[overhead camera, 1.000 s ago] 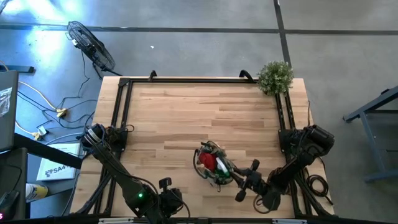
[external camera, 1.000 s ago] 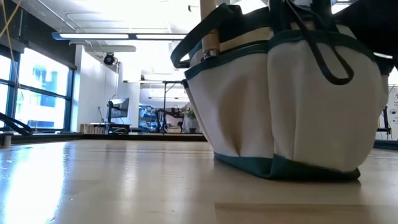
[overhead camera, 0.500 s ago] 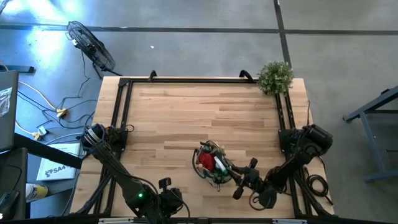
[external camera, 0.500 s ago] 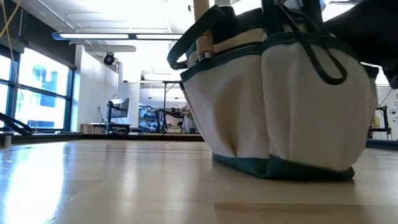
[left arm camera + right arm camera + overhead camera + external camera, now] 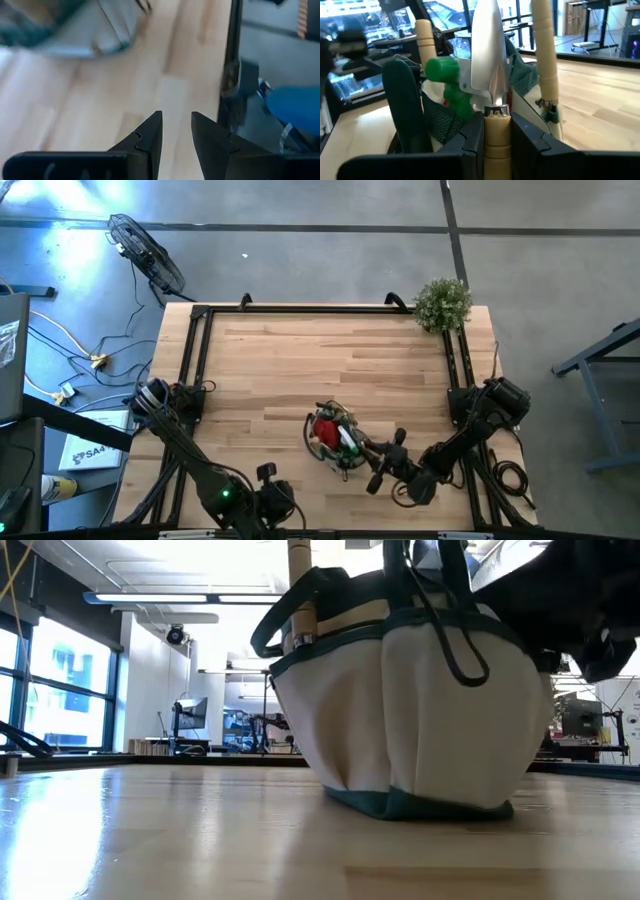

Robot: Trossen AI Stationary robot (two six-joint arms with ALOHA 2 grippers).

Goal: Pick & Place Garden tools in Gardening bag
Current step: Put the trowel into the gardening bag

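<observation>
The right tool (image 5: 496, 131) is pinching a trowel (image 5: 490, 75) by its wooden handle, just in front of the bag (image 5: 334, 440), while the left tool (image 5: 176, 132) is waiting narrowly open over the counter (image 5: 300, 370).

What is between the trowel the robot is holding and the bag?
Nothing visible. The right gripper holds the trowel by its wooden handle, right up against the bag, among the tools already standing in it.
</observation>
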